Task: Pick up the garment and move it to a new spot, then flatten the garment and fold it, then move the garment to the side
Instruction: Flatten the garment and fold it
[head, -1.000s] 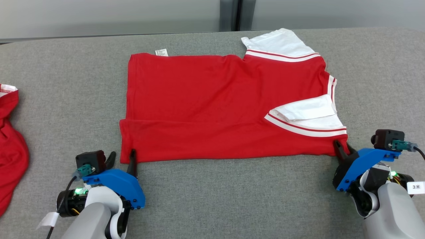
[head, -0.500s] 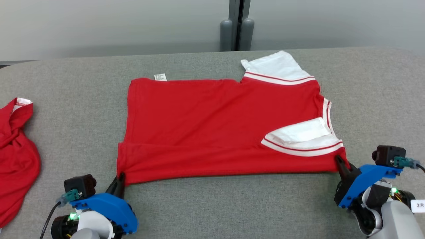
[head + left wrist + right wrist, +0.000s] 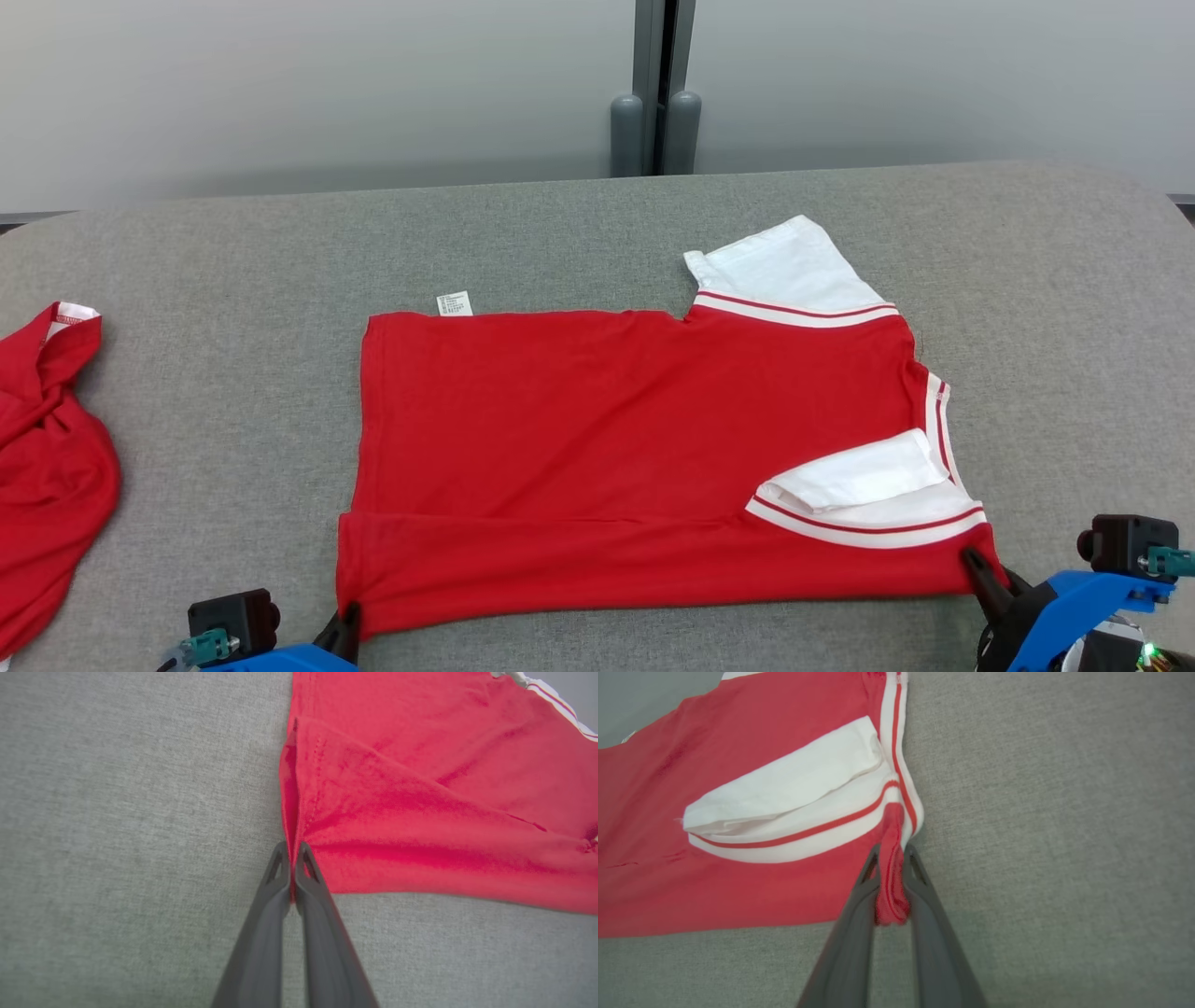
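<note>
The garment (image 3: 607, 448) is a red shirt with white, red-striped sleeves, lying spread on the grey table (image 3: 233, 280). One sleeve is folded over its near right part. My left gripper (image 3: 347, 623) is shut on the garment's near left corner (image 3: 293, 858), which pinches up between the dark fingers (image 3: 275, 877). At the near right corner my right gripper (image 3: 978, 571) is shut on a bunched red fold (image 3: 891, 891) just below the striped sleeve (image 3: 794, 807). The near edge rises a little off the table at both corners.
A second red garment (image 3: 47, 467) lies crumpled at the table's left edge. Behind the table's far edge stands a pale wall with a dark vertical post (image 3: 658, 93). Bare grey table lies beyond and to the right of the shirt.
Both grippers have closed on the garment's near corners. The head camera has tilted up, so the shirt and arms sit lower in the picture. The near edge has lifted slightly.
</note>
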Robot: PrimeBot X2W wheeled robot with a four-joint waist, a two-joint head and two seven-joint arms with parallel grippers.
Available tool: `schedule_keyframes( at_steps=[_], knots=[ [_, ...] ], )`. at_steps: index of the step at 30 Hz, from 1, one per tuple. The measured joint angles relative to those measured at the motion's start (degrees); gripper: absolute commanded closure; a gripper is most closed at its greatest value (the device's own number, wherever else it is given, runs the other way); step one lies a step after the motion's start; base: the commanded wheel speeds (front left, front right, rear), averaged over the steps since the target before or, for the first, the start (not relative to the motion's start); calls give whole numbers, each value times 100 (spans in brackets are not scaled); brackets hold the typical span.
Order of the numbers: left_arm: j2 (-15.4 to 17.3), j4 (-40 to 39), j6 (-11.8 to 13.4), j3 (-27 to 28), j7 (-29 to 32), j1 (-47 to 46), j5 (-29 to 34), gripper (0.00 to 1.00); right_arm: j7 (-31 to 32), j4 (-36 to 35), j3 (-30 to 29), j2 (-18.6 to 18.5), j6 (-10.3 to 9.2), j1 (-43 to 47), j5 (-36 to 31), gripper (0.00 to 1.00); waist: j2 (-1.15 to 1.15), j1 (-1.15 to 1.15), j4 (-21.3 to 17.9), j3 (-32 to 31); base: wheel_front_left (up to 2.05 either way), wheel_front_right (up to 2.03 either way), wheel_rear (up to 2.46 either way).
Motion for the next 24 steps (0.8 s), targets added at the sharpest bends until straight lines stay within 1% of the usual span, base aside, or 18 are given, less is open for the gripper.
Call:
schedule_keyframes(
  at_steps=[1,2,3,7,11,15,17,19,23,24],
  knots=[
    [24,-82,47,5,29,31,-5,54,22,-67,4,-2,0,68,13,56,0,0,7,0,0,0,0],
    [60,-145,85,7,109,40,-9,0,78,-118,10,-3,0,116,12,17,0,0,13,2,0,0,0],
    [97,-191,107,9,174,58,-22,0,113,-157,7,-2,0,166,13,0,0,0,16,5,0,0,0],
    [194,-405,201,55,309,94,-68,0,162,-327,-27,0,-1,178,-42,0,1,0,28,18,0,0,0],
    [371,-598,274,147,403,65,-51,0,261,-611,-131,-4,-1,-9,-293,0,1,0,45,39,0,0,0],
    [608,-694,220,241,543,-369,49,0,464,-910,-149,-7,-1,-468,-608,0,1,1,70,115,0,0,0],
    [706,-700,138,280,631,-743,103,0,582,-1011,-91,-5,-1,-797,-708,0,1,1,70,185,0,0,0],
    [734,-690,1,305,760,-1122,82,0,727,-1042,36,-8,-1,-1175,-743,0,1,1,50,281,0,0,0],
    [584,-626,-405,315,1141,-1869,-260,0,993,-838,318,-4,-1,-2032,-721,0,2,2,-57,530,0,0,0],
    [592,-557,-501,322,1276,-2058,-354,0,1061,-745,404,-7,-1,-2258,-703,0,2,2,-85,600,0,0,0]
  ],
)
